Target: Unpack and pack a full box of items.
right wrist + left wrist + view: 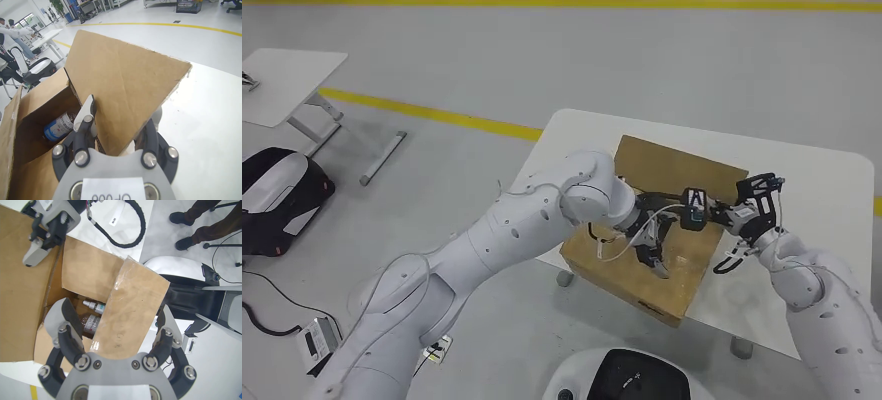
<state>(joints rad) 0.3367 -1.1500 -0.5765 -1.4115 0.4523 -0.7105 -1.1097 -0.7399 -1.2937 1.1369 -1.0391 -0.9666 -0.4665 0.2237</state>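
Note:
A brown cardboard box (607,265) stands open on the white table (827,175). My left gripper (654,250) hangs over the box mouth, open, its jaws standing on either side of a taped flap (132,302) without pinching it. Below it lie a small white dropper bottle (94,306) and a brown labelled bottle (90,323). My right gripper (747,215) is at the box's far side, open, with another raised flap (122,75) between its fingers (88,111). A bottle with a blue and white label (58,128) lies at the bottom.
A black cable loop (132,228) hangs from my right wrist beside the box. A person's legs (198,228) stand on the floor near the table. A small folding table (287,85) and a black and white machine (277,195) are off to the left.

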